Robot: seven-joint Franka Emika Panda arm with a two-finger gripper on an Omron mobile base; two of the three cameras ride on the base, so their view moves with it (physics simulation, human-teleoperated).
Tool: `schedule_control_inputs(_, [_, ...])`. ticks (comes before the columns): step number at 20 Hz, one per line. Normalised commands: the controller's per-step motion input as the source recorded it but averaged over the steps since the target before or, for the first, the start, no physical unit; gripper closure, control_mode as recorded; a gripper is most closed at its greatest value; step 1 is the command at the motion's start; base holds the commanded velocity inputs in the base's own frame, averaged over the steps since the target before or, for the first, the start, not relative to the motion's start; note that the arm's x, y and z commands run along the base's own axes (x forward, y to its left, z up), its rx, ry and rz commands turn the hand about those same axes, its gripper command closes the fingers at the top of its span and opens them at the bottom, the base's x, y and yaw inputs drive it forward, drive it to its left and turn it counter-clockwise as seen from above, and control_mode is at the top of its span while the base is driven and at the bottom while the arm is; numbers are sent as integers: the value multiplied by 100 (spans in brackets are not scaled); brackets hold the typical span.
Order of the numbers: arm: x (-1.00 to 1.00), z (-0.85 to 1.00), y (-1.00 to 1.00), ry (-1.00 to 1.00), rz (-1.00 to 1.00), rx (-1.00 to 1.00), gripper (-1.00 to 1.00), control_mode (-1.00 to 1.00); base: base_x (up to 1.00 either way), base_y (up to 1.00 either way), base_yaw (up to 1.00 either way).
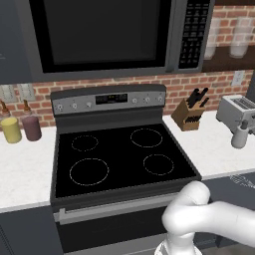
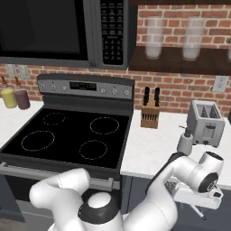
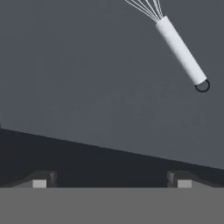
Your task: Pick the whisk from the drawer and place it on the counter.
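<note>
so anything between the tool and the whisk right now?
Nothing visible. In the hand view the open tool looks into the drawer; the whisk lies on its bare floor, off to the upper right, with only empty drawer floor between them.

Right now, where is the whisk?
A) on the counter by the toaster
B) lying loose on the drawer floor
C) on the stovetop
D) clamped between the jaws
B: the whisk lies on the drawer floor, well clear of the open jaws.
</note>
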Motion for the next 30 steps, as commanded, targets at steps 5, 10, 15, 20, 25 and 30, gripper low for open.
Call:
schedule_control_inputs(5, [0,-49,18,-6,1,0,-100,-100,0,0,0])
schedule_control_inputs(10, [-3,-37,0,-13,0,0,-100,-100,0,0,0])
schedule_control_inputs(15, [0,-26,-7,-5,0,0,-100,-100,0,0,0])
schedule_control_inputs(20, [-6,-18,-20,0,0,0,-100,-100,0,0,0])
schedule_control_inputs(25, [-13,-1,-15,1,0,0,-100,-100,0,0,0])
schedule_control_inputs(30, [-28,0,-19,4,0,0,-100,-100,0,0,0])
